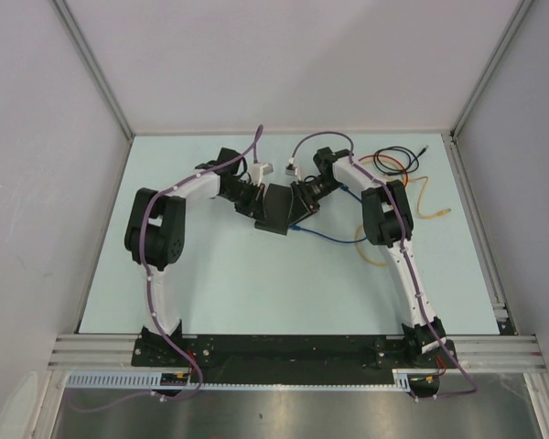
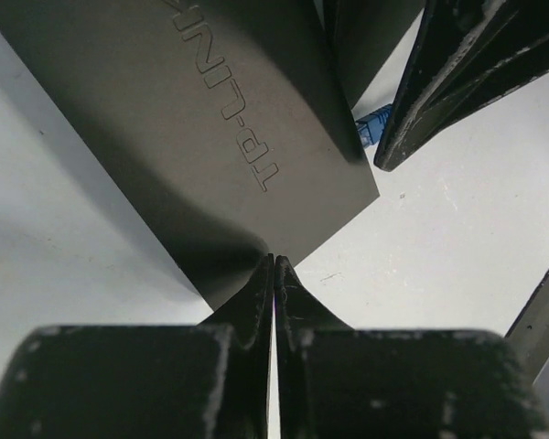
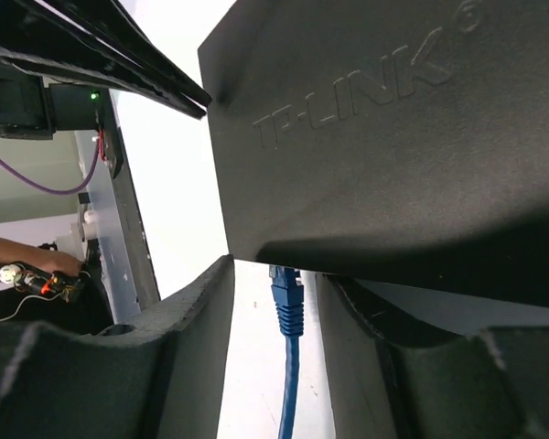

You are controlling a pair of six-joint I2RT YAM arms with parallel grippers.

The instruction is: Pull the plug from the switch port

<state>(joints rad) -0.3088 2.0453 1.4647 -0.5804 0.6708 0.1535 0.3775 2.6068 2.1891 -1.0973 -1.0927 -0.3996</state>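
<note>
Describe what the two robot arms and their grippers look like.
Both the left arm and right arm have white tube-like links joined by chunky black joints, each with a purple cable strung along it. The left gripper is black and wedge-shaped, with pale scuffs; the right gripper is matte black with curved inner faces.

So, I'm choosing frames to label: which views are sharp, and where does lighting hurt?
Top external: even light, sharp, switch tiny. Left wrist: logo readable, left gripper soft. Right wrist: blue plug sharp, table blown white.
</note>
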